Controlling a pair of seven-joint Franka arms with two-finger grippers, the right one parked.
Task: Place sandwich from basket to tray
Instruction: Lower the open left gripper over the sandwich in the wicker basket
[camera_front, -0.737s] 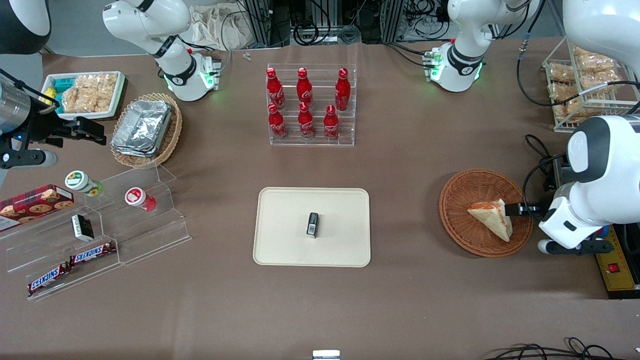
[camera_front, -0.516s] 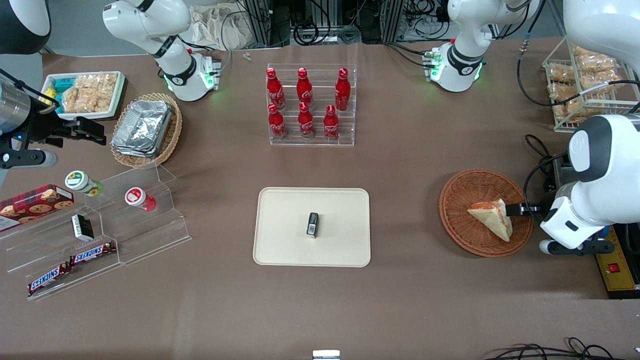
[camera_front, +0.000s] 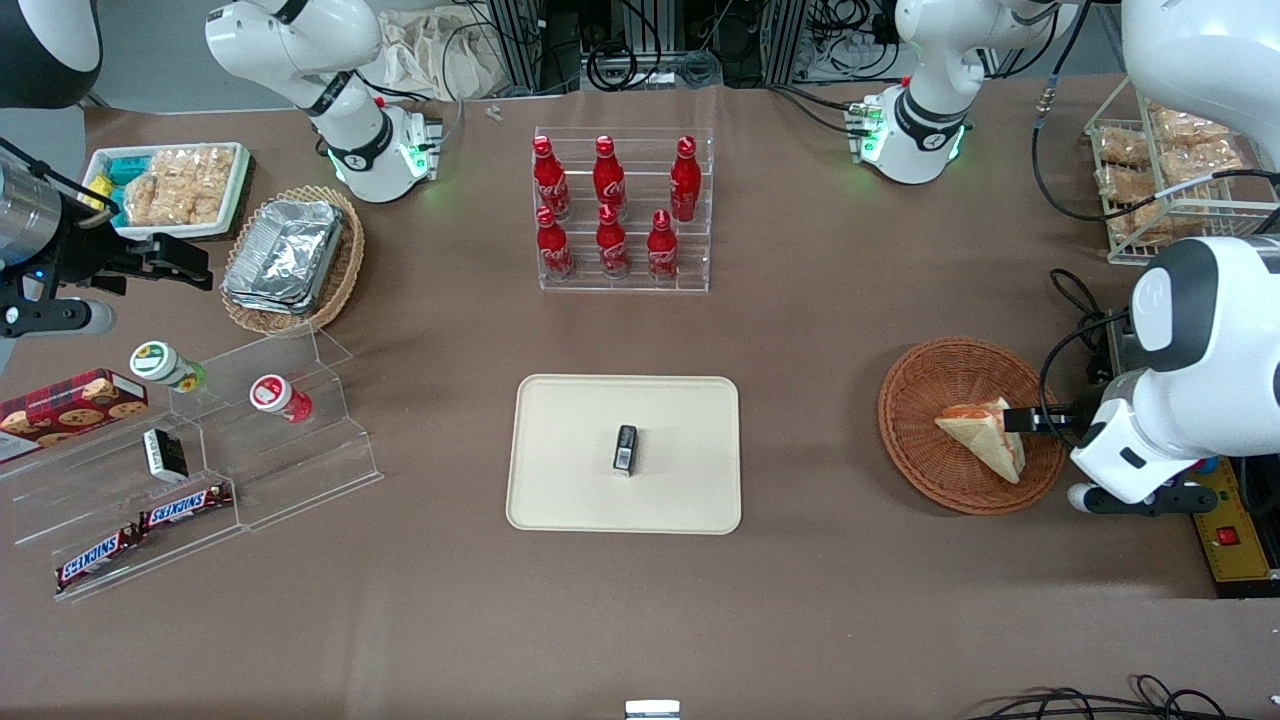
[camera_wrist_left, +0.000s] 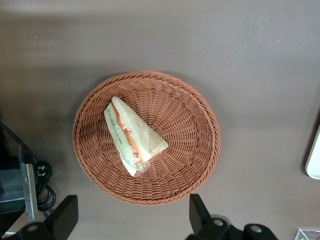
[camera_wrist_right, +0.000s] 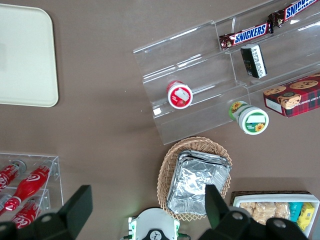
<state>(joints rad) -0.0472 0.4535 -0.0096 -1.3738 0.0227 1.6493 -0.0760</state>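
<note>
Hovering above the basket (camera_front: 968, 425), the pincer (camera_wrist_left: 131, 220) is seen spread wide, its two dark fingers (camera_wrist_left: 64, 219) well apart and holding nothing. In the front view, at the right of the frame, the white body of the pincer (camera_front: 1030, 419) shows with its dark fingers, over the basket's edge toward the working arm's end of the counter (camera_front: 860, 600).

The sandwich (camera_front: 985, 437) lies in the basket, a pale wedge with red and green filling along its cut edge; in the wrist view the sandwich (camera_wrist_left: 131, 136) is noted off-centre inside the basket (camera_wrist_left: 190, 125), apparently wrapped in clear film. No finger touches it.

The tray (camera_front: 560, 490) sits at the centre of the front frame, flat on the counter, well apart from the basket. A small dark packet (camera_front: 625, 448) stands on it near its middle.

Noted above the tray in the frame: a clear rack of red bottles (camera_front: 610, 210). At the left of the frame: a tan basket of foil containers (camera_front: 290, 258), a white snack tray (camera_front: 170, 185), a clear stepped shelf (camera_front: 250, 450) with two small cups, chocolate bars and a cookie box (camera_front: 70, 402).
</note>
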